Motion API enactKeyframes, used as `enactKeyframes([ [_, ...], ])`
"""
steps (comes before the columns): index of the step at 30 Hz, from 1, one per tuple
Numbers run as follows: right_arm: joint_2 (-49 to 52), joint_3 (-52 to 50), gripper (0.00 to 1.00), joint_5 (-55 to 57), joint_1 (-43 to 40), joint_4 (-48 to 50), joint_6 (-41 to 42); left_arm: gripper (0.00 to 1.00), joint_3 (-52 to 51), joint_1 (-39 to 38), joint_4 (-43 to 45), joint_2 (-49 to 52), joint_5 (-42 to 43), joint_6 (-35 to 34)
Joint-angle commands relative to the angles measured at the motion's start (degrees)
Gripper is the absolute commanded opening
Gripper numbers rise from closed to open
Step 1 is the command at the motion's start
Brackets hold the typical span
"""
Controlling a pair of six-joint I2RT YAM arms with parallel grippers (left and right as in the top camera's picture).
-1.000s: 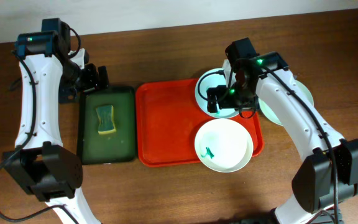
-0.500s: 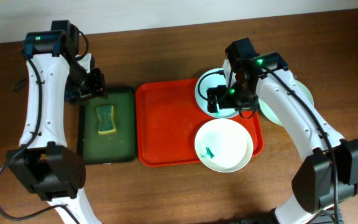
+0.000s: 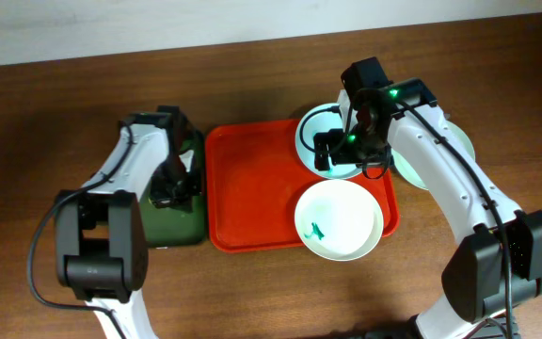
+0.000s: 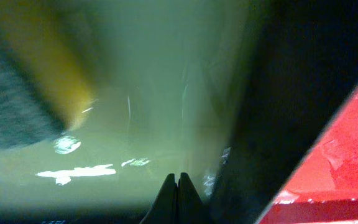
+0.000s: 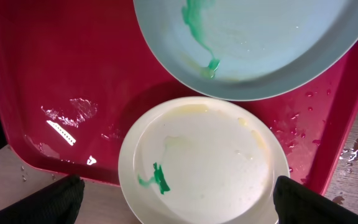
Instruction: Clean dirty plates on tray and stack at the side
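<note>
The red tray [image 3: 252, 193] holds two white plates. The near plate [image 3: 339, 221] [image 5: 204, 155] carries a teal smear. The far plate [image 3: 310, 132] [image 5: 253, 43], also smeared green, lies partly under my right gripper [image 3: 337, 146] [image 5: 179, 194], which hovers open and wide above both plates, holding nothing. A third plate [image 3: 461, 143] rests on the table right of the tray, half hidden by the right arm. My left gripper [image 3: 172, 184] [image 4: 179, 185] is shut on nothing, low over the green tray [image 3: 149, 231], right of the sponge [image 4: 30, 81].
The dark green tray's floor [image 4: 154, 93] is wet, and its dark rim runs next to the red tray's edge [image 4: 347, 155]. The left arm hides the sponge from the overhead view. Bare wooden table [image 3: 55, 141] surrounds both trays.
The left arm has swung from the back left corner down over the green tray, and its gripper has closed. The right arm and the plates have not moved.
</note>
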Motion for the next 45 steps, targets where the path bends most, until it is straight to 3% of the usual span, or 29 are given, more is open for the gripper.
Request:
enactKeyframes([
  [1,-0.3,0.6,0.98,0.5,0.3,0.0,-0.4,0.00,-0.6,-2.7,2.1,-0.7,-0.4,-1.0],
  [20,-0.3,0.6,0.98,0.5,0.3,0.0,-0.4,0.00,-0.7,-5.0,2.4,-0.7,5.6,-3.1],
  [32,-0.3,0.6,0.98,0.5,0.3,0.0,-0.4,0.00,11.1,-4.4,1.8,-7.1,-6.4,-4.9],
  [36,-0.3,0.6,0.98,0.5,0.3,0.0,-0.4,0.03,11.0,-4.3,2.0,-7.1,-6.4,-4.9],
  [38,-0.3,0.6,0.98,0.5,0.3,0.0,-0.4,0.13,11.0,-4.3,1.1,-7.1,-6.4,-4.8],
  [43,-0.3,0.6,0.98,0.5,0.3,0.2,-0.4,0.19,11.0,-4.3,-0.6,-7.1,-6.4,-4.8],
  [45,-0.3,0.6,0.98,0.5,0.3,5.7,-0.4,0.22,11.0,-4.3,-0.6,-7.1,-6.4,-4.8],
])
